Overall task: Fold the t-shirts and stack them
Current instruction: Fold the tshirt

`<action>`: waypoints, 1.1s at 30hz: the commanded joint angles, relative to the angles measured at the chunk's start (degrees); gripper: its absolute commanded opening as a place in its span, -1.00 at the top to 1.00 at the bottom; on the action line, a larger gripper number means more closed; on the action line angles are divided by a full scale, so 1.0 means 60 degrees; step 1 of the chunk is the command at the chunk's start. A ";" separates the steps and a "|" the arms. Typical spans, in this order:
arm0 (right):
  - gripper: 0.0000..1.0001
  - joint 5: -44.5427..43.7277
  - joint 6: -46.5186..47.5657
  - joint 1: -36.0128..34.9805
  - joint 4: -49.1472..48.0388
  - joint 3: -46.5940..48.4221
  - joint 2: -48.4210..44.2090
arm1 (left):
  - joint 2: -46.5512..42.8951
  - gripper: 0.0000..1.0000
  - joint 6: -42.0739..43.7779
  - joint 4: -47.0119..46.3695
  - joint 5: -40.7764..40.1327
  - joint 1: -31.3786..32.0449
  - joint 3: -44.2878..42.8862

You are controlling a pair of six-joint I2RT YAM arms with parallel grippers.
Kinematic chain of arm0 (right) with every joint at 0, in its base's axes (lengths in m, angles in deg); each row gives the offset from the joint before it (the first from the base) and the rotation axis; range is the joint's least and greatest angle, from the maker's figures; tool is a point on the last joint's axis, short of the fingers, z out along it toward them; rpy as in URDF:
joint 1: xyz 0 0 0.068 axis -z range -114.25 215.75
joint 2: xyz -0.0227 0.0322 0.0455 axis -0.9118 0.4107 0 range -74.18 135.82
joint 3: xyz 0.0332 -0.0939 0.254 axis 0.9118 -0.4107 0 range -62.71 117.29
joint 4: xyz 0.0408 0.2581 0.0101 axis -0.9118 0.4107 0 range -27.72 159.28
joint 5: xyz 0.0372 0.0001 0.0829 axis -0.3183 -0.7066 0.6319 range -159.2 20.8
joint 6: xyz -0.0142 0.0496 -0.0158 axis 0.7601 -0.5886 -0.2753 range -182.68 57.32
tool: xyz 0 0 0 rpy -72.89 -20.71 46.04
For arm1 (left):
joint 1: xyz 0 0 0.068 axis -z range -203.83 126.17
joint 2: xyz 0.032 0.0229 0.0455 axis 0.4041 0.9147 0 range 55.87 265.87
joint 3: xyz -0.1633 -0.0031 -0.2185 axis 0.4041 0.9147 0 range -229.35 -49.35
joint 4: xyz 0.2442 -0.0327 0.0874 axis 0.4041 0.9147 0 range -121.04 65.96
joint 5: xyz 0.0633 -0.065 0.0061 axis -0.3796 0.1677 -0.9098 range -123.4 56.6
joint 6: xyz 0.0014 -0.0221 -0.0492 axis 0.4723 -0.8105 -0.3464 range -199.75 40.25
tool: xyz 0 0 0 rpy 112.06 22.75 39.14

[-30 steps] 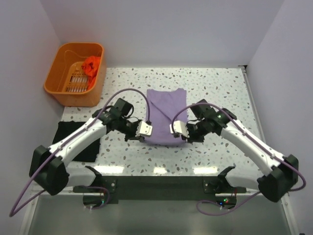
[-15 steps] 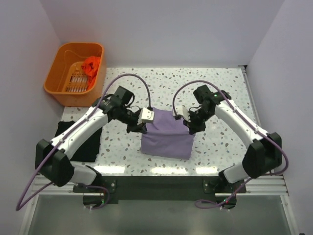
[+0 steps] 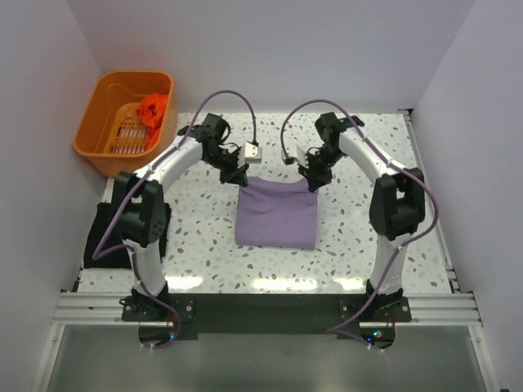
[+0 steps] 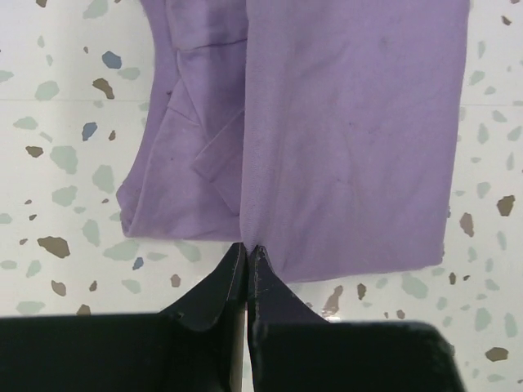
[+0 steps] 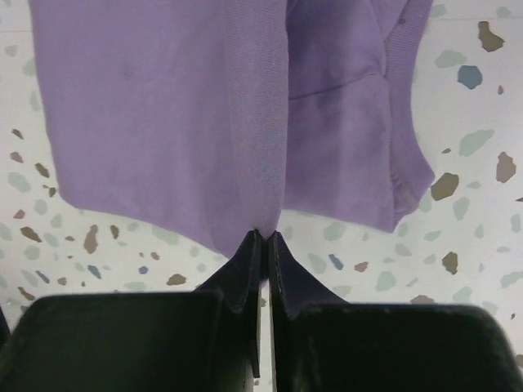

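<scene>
At centre frame on the bench (image 3: 204,237), the lilac t-shirt (image 3: 276,214) lies folded, extending down-frame from its upper edge, which runs left to right and is pinched at its corners by the left hand (image 3: 243,175) and the right hand (image 3: 311,178), jaws fully closed on cloth, neither nearer.

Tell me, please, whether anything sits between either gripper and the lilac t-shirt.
Nothing visible does. The left gripper and the right gripper are each shut directly on the far edge of the lilac t-shirt, cloth pinched between the fingers, with only the speckled table showing beside them.
</scene>
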 commanded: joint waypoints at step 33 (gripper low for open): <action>0.18 0.3128 -0.4011 0.0157 -0.0519 -0.1149 0.0563 | -0.2037 0.17 -0.1025 -0.2621 0.1264 0.0301 0.3494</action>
